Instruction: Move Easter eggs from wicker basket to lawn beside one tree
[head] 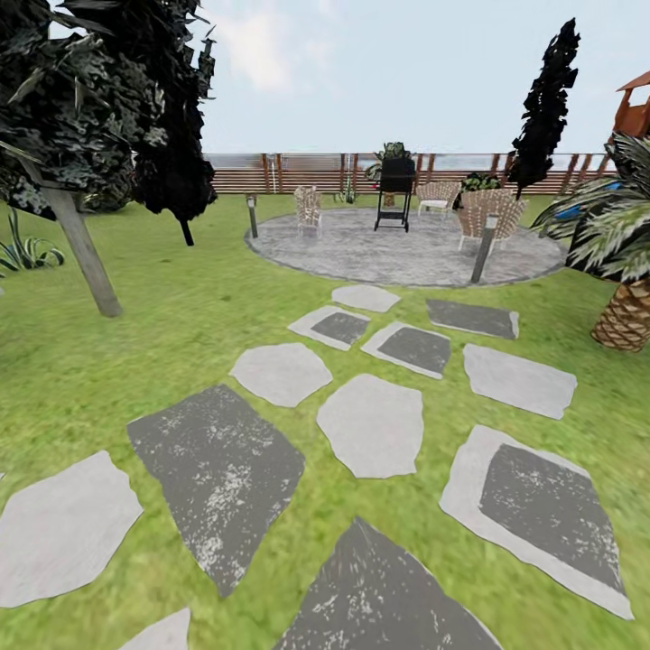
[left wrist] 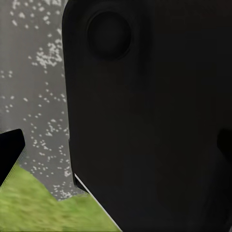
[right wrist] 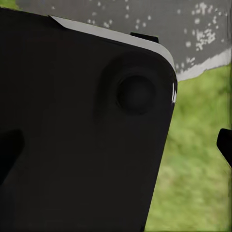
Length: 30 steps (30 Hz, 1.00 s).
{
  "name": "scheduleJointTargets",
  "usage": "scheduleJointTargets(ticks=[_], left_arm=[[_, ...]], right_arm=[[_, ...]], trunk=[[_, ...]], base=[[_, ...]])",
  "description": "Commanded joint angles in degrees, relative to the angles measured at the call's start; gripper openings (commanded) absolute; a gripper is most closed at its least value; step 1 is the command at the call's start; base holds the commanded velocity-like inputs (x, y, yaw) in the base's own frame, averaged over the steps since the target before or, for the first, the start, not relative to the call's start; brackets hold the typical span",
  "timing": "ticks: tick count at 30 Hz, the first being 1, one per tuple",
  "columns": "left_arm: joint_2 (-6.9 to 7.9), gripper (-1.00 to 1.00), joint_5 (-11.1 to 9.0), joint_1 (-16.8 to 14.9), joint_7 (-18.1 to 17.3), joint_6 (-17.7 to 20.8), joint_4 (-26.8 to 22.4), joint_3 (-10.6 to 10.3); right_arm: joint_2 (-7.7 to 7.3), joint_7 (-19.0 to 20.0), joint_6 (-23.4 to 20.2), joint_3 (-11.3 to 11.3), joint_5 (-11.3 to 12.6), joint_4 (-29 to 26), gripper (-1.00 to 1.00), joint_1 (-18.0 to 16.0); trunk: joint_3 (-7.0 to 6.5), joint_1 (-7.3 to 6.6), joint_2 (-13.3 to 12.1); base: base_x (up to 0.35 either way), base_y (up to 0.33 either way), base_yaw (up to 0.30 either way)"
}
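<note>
The three Easter eggs and the wicker basket are out of view. I look over the lawn [head: 171,334] of the garden. A tree [head: 86,257] with a leaning pale trunk and dark speckled foliage stands at the left. In the left wrist view my left gripper [left wrist: 118,147] shows a dark fingertip at each side edge, wide apart, in front of a black part of my own body. In the right wrist view my right gripper [right wrist: 116,147] stands the same way, with nothing between its fingers. Grass and grey stone lie below both.
Grey stepping stones [head: 370,424] cross the grass ahead toward a round paved patio [head: 406,248] with wicker chairs [head: 487,217] and a black grill [head: 395,194]. A palm [head: 623,307] is at the right, a black-leaved tree [head: 181,181] at the left, and a slatted fence [head: 307,173] behind.
</note>
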<state>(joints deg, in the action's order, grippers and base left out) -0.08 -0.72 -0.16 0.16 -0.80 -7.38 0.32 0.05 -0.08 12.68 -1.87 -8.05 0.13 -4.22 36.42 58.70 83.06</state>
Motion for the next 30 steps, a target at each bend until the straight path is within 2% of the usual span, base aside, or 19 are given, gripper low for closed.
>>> scheduleJointTargets(ticks=[1,30], left_arm=[[-0.01,1.00,-0.07,-0.02,0.02,-0.08,0.00,0.03],[-0.01,1.00,-0.07,-0.02,0.02,-0.08,0.00,0.03]], right_arm=[[-0.01,-0.01,0.15,-0.15,-0.17,0.04,1.00,-0.02],[-0.05,-0.01,0.15,-0.15,-0.12,0.03,1.00,-0.02]], trunk=[[0.05,0.03,0.02],[0.05,0.03,0.02]], base=[[0.340,0.000,0.000],[0.339,0.000,0.000]])
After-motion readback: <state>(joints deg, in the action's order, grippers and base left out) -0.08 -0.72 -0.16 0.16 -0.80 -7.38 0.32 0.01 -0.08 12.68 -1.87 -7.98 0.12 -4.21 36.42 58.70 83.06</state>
